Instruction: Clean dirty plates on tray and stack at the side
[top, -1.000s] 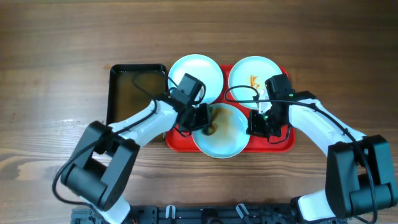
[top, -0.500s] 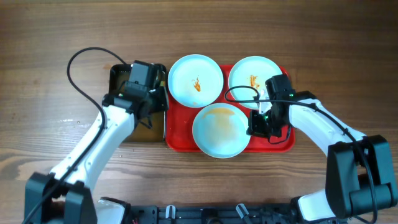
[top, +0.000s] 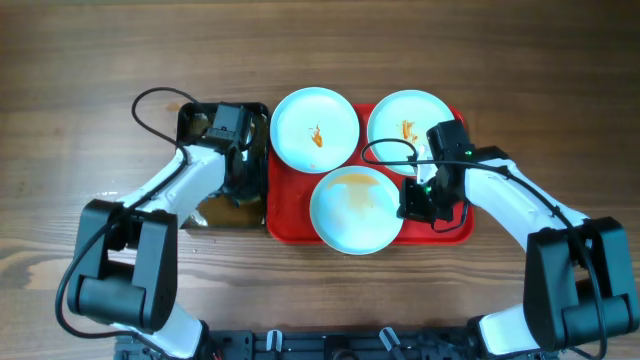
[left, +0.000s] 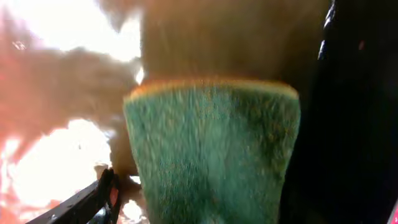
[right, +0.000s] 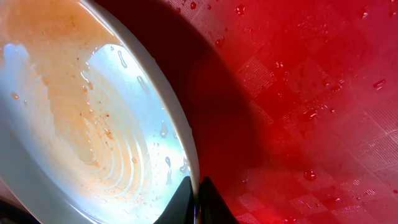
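Overhead looks straight down; wrist views sit close, the right sharing the tray (top: 286, 226) and front plate (top: 352, 212).

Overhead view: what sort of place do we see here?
Probably a tabletop dish-cleaning test bench rather than a real kitchen: a wooden table, a red tray holding three sauce-smeared plates, and a black basin with a green sponge.

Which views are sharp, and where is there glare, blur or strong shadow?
Overhead: sharp and evenly lit, the wood grain of the table clear. Left wrist: the green sponge blurred, white glare blown out at left. Right wrist: sharp; the plate throws a dark shadow on the red tray.
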